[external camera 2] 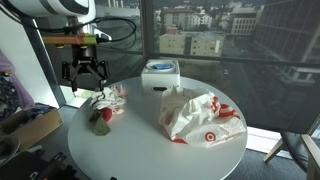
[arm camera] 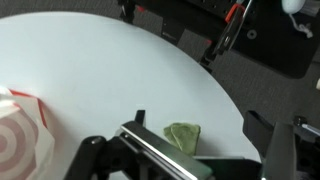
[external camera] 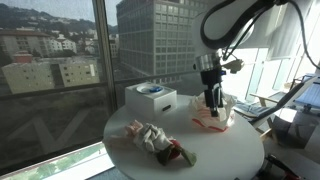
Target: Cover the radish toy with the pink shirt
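- Right now, your pincer (external camera 2: 88, 82) hangs well to the side of the pink shirt (external camera 2: 112, 98) with its jaws spread apart and nothing between them. The fingertips do not touch the cloth.
- You can see the pink shirt lying crumpled close to the rim of the round white worktop (external camera 2: 140, 160), on the side where the arm comes in. The same shirt shows beside the pincer (external camera: 212, 103) in an exterior view (external camera: 212, 121).
- Your radish toy (external camera 2: 100, 122), dark red with a bit of green, lies just beside the shirt, on the side toward the worktop's near edge in that exterior view. It is fully uncovered.
- A white box (external camera 2: 160, 72) with a blue top stands at the far edge of the worktop, well apart from the shirt.
- A white bag (external camera 2: 200, 118) with red ring marks lies crumpled toward the opposite edge from the shirt.
- Your wrist view shows a corner of that bag (arm camera: 20, 130) at the left, bare worktop in the middle and a small green crumpled piece (arm camera: 183, 135) just ahead of the pincer, near the rim. What it belongs to is unclear.
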Motion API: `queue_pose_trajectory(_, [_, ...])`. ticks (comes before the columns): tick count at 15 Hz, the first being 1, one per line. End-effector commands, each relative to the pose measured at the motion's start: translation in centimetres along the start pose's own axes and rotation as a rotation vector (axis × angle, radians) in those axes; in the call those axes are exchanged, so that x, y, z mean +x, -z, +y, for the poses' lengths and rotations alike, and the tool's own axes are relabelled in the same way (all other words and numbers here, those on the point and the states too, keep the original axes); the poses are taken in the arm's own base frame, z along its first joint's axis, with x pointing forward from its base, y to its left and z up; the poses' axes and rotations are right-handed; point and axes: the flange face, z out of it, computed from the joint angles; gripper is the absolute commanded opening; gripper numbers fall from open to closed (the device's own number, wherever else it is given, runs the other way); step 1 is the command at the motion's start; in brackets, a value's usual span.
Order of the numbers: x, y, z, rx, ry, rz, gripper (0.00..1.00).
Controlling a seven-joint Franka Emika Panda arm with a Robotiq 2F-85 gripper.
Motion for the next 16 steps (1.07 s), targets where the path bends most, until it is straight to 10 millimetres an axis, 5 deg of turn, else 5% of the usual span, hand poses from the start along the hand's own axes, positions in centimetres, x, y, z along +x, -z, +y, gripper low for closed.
queue_pose_trajectory(1, [7.0,-3.2,-2.7,-0.039,0.064,0.080,1.00])
queue_pose_trajectory(4, [12.4,-5.1,-4.2,-0.066,0.098,0.188,1.00])
queue_pose_trajectory(8, [18.4,-4.9,-4.4,-0.059,0.112,0.304,1.00])
queue_pose_trajectory(16, [25.3,-9.7,-4.2,-0.008,0.123,0.350,1.00])
